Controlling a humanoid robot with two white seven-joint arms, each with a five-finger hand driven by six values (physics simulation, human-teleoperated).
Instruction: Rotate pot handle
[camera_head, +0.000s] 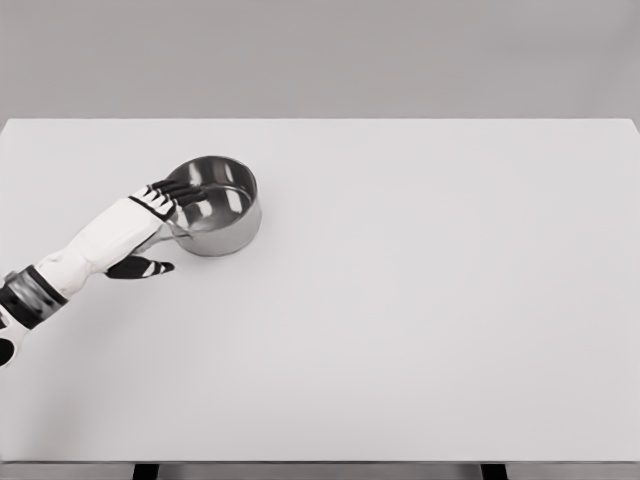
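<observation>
Head view: only one view is given. The pot is seen on the white desk, in the left half, nearer the far edge than the near one, well apart from every corner. The left hand is brought in from the desk's left edge, w/ the white forearm angled up toward the pot. Its dark fingers are laid over the pot's near-left rim, partly inside the bowl, while the thumb is stretched out low beside the wall, apart from it. The fingers are extended, not clenched; whether the rim or handle is actually pinched can't be told. The placement is judged to suit a push or drag: w/ fingers hooked over the rim, the pot could be swung about its own base so the handle turns. The right hand is not in view.

Pot's look: small, round, polished steel, upright, empty, w/ bright reflections on the inner wall and a soft shadow at the base. The handle seems to be hidden under the hand on the left side; its direction can't be confirmed.
</observation>
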